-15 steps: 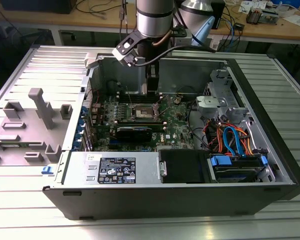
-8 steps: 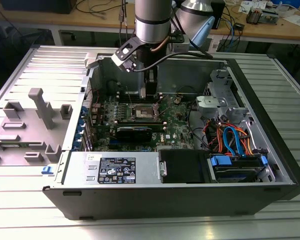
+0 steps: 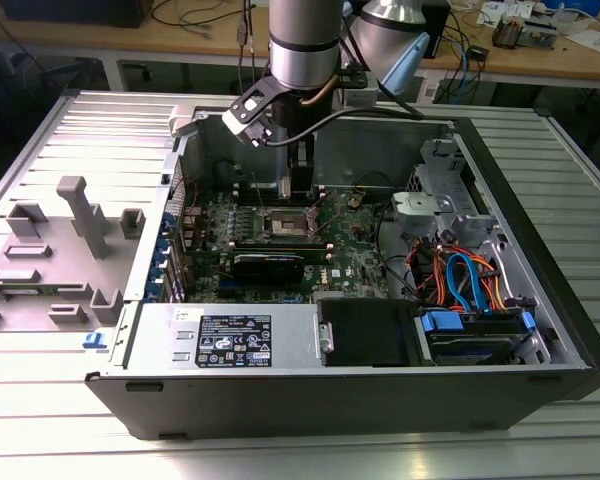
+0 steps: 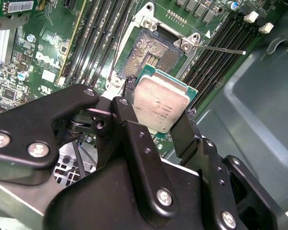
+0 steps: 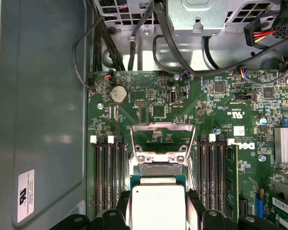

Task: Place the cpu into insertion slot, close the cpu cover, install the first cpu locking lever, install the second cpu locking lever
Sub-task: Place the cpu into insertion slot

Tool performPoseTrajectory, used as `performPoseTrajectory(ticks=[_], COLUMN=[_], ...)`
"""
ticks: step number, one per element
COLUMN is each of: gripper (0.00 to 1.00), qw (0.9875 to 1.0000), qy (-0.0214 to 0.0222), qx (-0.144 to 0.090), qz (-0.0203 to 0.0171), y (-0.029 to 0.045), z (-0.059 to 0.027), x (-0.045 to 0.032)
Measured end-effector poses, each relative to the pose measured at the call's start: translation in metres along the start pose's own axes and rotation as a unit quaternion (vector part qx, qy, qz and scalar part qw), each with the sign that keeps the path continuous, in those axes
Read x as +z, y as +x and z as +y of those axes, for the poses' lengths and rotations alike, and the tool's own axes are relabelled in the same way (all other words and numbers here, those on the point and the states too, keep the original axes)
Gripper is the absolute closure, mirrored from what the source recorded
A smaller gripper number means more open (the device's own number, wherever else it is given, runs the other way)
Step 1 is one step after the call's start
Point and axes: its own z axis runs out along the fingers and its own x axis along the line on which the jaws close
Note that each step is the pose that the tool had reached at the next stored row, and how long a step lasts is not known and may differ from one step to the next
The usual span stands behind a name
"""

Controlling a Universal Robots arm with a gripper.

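Between jaws, cpu [image 4: 161, 108] clamped, near open socket [image 4: 151, 55]

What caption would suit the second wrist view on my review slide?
Gripper holds the cpu by its edges, close to the uncovered socket.

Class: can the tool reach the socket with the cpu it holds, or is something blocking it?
Probably yes: the cpu cover stands open, and the socket lies bare close by the cpu in the tool.

white label [image 3: 232, 340] on metal housing [image 3: 160, 335], print illegible
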Motion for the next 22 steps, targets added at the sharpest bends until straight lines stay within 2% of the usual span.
performPoseTrajectory(ticks=[13, 17, 22], gripper=[0.45, 0.45, 0.45], qw=[1.0, 1.0, 1.0], qy=[0.0, 0.0, 0.0], qx=[0.0, 0.0, -0.003], qz=[-0.0003, -0.0003, -0.0002], y=[0.0, -0.0001, -0.0024], z=[-0.0005, -0.0017, -0.0024], x=[0.0011, 0.0048, 0.018])
